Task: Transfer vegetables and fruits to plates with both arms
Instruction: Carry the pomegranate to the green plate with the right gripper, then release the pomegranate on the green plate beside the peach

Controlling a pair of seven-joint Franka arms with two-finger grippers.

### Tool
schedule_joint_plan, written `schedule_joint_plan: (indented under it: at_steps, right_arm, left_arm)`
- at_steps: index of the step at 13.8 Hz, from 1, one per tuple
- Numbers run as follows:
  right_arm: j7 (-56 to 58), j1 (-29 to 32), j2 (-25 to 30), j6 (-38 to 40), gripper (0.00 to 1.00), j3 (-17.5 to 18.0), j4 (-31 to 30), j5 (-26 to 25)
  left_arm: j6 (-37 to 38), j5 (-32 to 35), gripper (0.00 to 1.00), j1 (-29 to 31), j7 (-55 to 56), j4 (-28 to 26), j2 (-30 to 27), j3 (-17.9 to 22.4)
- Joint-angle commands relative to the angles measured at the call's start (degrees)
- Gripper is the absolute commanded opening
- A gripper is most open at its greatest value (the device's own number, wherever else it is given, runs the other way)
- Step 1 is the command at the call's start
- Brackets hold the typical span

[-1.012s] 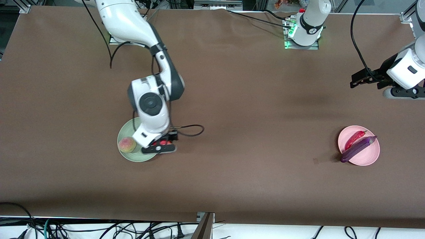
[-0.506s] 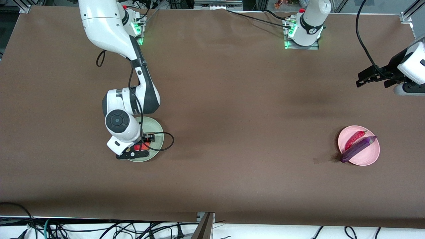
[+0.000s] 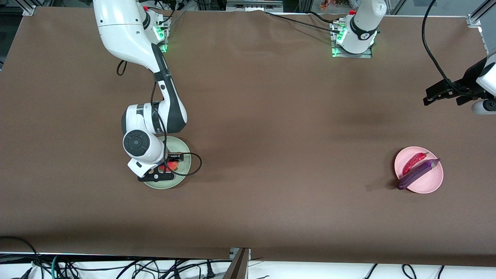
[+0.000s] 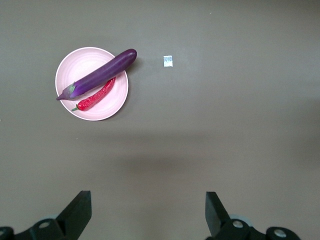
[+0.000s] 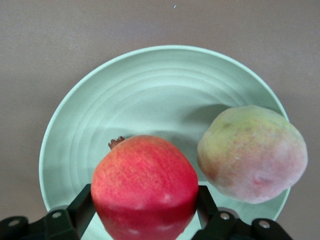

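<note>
My right gripper (image 3: 166, 169) is over the pale green plate (image 3: 183, 150) and is shut on the red-orange pomegranate (image 3: 171, 166). In the right wrist view the pomegranate (image 5: 145, 182) sits between the black fingers (image 5: 80, 207) just above the plate (image 5: 150, 85), with the yellow-pink peach (image 5: 252, 152) lying on the plate beside it. The arm hides the peach in the front view. The purple eggplant (image 3: 418, 174) and the red chili (image 3: 414, 162) lie on the pink plate (image 3: 429, 185). My left gripper (image 3: 428, 100) is open and empty, high over bare table at the left arm's end.
The left wrist view shows the pink plate (image 4: 80, 65) with the eggplant (image 4: 97, 75) and the chili (image 4: 97, 97), and a small white scrap (image 4: 168, 60) on the brown cloth beside it. Cables hang along the table edge nearest the front camera.
My right arm has swung toward its own end of the table and now covers the peach, with the pomegranate over the green plate. My left gripper has drifted toward the table's end.
</note>
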State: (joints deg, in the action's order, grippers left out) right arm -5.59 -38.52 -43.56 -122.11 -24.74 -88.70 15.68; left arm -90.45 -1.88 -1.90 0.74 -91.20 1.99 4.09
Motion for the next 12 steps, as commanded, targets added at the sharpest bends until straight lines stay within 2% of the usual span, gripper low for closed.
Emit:
schedule_joint_plan:
  at_steps: [1,4,8,12]
  right_arm:
    - [1.5,0.1,3.5,0.5,1.00,-0.1,-1.1,1.5]
    - [3.9,0.4,6.8,3.8,1.00,-1.6,1.5,0.7]
    - [11.9,0.3,11.0,15.6,1.00,-7.8,6.1,0.8]
    - [14.6,0.3,11.1,29.3,1.00,-12.5,14.5,0.8]
  left_arm:
    - [1.2,0.3,1.00,0.2,-0.4,2.5,1.5,-0.1]
    - [1.2,0.2,1.00,-0.6,0.3,2.6,1.4,-0.7]
    - [1.2,-0.1,1.00,-0.6,0.4,2.6,1.5,-0.7]
    - [1.0,0.1,1.00,-0.6,0.4,2.5,1.7,-0.6]
